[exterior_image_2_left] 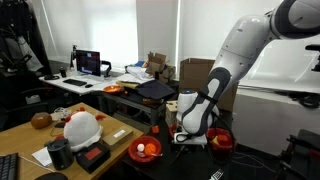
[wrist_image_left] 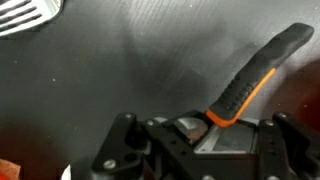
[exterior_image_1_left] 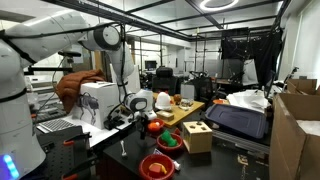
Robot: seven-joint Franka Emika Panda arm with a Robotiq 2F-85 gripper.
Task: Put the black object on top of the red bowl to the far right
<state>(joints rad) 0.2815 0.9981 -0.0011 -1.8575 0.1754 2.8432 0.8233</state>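
Observation:
In the wrist view my gripper (wrist_image_left: 205,125) is shut on the lower end of the black object (wrist_image_left: 262,62), a long black grip with an orange edge. It slants up and to the right out of the jaws, over the dark tabletop. In both exterior views the gripper (exterior_image_1_left: 123,117) (exterior_image_2_left: 190,137) hangs low over the dark table. One red bowl (exterior_image_2_left: 221,141) sits right beside it. Another red bowl (exterior_image_2_left: 145,150) (exterior_image_1_left: 157,166) holds an orange thing. A third red bowl (exterior_image_1_left: 168,140) holds green items.
A slotted metal utensil (wrist_image_left: 28,15) lies at the wrist view's top left corner. A wooden block with holes (exterior_image_1_left: 197,135), a white helmet-like dome (exterior_image_2_left: 82,127) and a white box (exterior_image_1_left: 98,100) stand on the tables. Cardboard boxes (exterior_image_1_left: 298,130) rise on one side.

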